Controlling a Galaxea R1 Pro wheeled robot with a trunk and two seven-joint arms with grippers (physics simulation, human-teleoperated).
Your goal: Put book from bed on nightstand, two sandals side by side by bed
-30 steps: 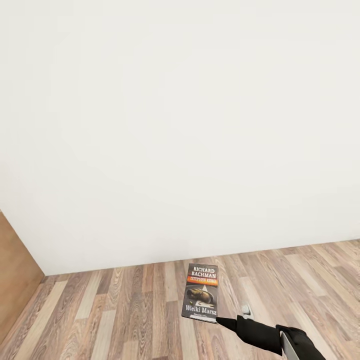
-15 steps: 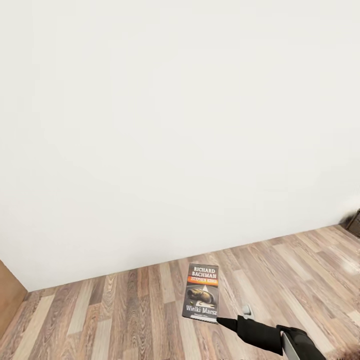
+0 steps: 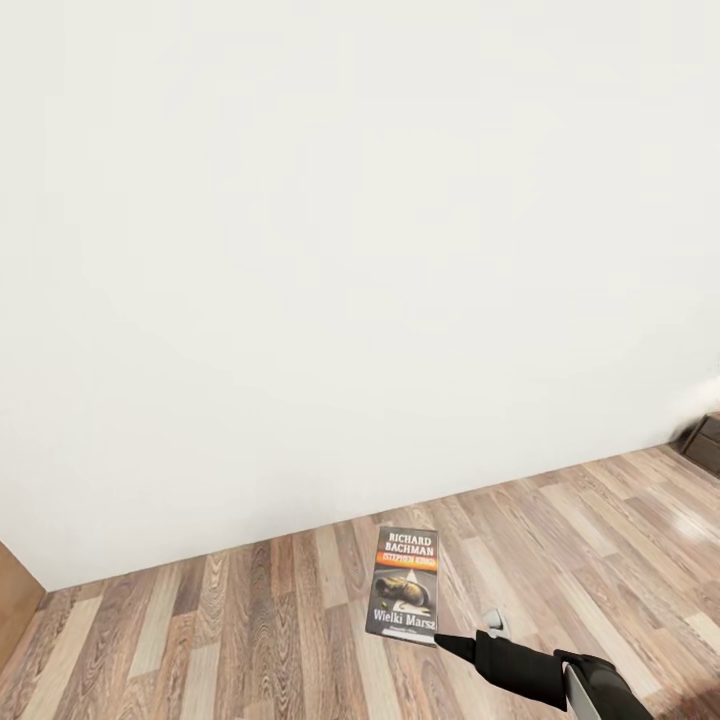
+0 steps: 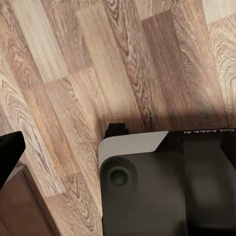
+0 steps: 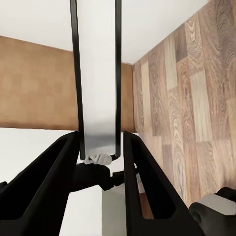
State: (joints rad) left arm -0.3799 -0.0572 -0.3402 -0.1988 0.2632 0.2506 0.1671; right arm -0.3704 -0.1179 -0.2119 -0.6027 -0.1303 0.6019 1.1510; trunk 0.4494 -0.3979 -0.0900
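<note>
The book [image 3: 405,585], dark with an orange band and white "Richard Bachman" lettering, hangs above the wood floor with its cover toward the head camera. My right gripper [image 3: 452,643] is shut on the book's lower edge. The right wrist view has the book [image 5: 98,73] edge-on, a thin pale slab pinched between the two black fingers [image 5: 54,182]. In the left wrist view, one black finger [image 4: 9,153] of my left gripper juts in at the frame's edge over the floor; the rest of that gripper is out of frame. The bed and the sandals are out of view.
A plain white wall [image 3: 350,250] stands ahead, meeting the wood-plank floor [image 3: 250,620]. A dark-brown piece of furniture [image 3: 706,440] peeks in at the right edge. A light-brown wooden panel [image 3: 12,605] sits at the lower left. My own grey base [image 4: 167,187] shows below the left wrist.
The whole head view has swung to the right: the brown panel has slid toward the left edge and the dark furniture has come in at the right. The book stays held the same way.
</note>
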